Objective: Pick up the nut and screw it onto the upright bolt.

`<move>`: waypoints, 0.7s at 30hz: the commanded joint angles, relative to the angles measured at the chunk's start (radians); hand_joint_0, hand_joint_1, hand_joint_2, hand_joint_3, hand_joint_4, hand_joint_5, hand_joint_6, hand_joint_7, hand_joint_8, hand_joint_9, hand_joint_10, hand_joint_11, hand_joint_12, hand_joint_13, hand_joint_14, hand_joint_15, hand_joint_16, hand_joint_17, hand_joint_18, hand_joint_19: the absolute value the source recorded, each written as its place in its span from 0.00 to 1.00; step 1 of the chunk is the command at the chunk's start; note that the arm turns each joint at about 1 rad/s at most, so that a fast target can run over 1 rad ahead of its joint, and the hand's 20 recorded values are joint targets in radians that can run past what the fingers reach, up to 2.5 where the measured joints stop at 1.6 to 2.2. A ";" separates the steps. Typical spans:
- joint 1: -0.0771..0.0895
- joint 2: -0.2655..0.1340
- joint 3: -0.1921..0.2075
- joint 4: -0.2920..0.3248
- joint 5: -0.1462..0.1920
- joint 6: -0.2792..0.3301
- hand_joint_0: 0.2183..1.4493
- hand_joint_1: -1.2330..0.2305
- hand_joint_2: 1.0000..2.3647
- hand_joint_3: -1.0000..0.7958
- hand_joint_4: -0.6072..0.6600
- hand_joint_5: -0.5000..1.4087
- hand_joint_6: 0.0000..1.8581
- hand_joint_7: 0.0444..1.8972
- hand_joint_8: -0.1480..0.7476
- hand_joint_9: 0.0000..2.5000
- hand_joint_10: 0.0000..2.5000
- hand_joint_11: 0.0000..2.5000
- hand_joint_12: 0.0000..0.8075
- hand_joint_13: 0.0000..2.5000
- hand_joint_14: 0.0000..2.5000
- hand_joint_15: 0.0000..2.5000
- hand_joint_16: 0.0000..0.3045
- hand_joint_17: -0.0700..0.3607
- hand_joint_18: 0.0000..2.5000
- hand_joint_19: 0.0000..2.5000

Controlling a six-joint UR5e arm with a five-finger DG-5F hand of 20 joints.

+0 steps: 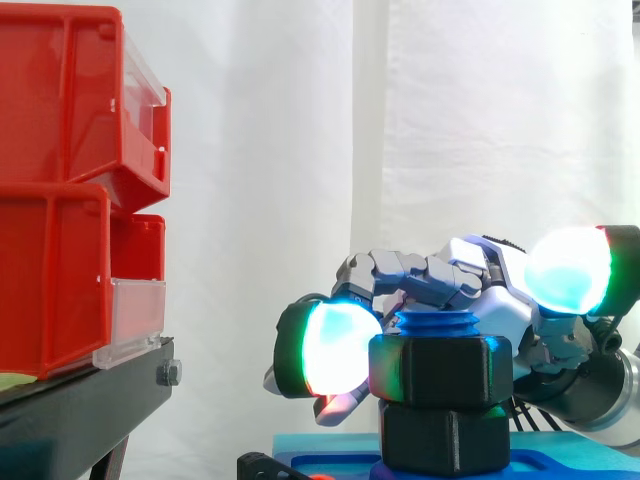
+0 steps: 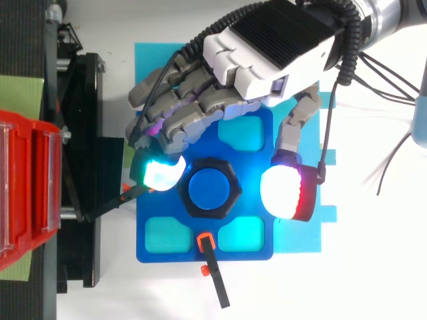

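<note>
Screwing stage: the black nut [image 1: 440,370] already sits on the upright blue bolt [image 2: 212,188], whose threaded tip pokes out above it. The bolt rises from a blue plate [image 2: 207,225] in front of the white curtain. In the side view a second black hexagon [image 1: 445,437] lies directly under the nut, so the nut seems to be most of the way down the thread. How tight it is cannot be read.

The robot's hand [image 2: 267,40] reaches in from the right and straddles the nut. Its fingers are bent loosely and spread wider than the nut. One cyan-glowing fingertip [image 2: 162,173] rests against the nut's flank on the side toward the red bins [image 1: 60,190]. The thumb's pad [image 2: 283,193] stands clear on the opposite side and, in the side view, above the nut's top. The hand touches the nut but does not clamp it.

The next move probably calls for bringing the thumb down and in to pinch the nut, then another turn.
</note>
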 commanded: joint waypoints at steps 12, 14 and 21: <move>-0.012 0.000 0.000 0.005 -0.010 0.003 0.16 0.72 0.00 0.28 0.66 0.22 0.28 0.77 0.50 0.31 0.00 0.00 0.45 0.21 0.00 0.00 0.14 0.39 0.13 0.05; -0.014 0.001 0.000 0.005 -0.013 0.003 0.16 0.72 0.00 0.28 0.66 0.22 0.29 0.75 0.51 0.31 0.00 0.00 0.45 0.21 0.00 0.00 0.14 0.39 0.13 0.05; -0.017 0.000 0.000 0.005 -0.014 0.005 0.16 0.72 0.00 0.28 0.67 0.22 0.34 0.68 0.51 0.33 0.00 0.01 0.44 0.22 0.00 0.00 0.14 0.38 0.14 0.05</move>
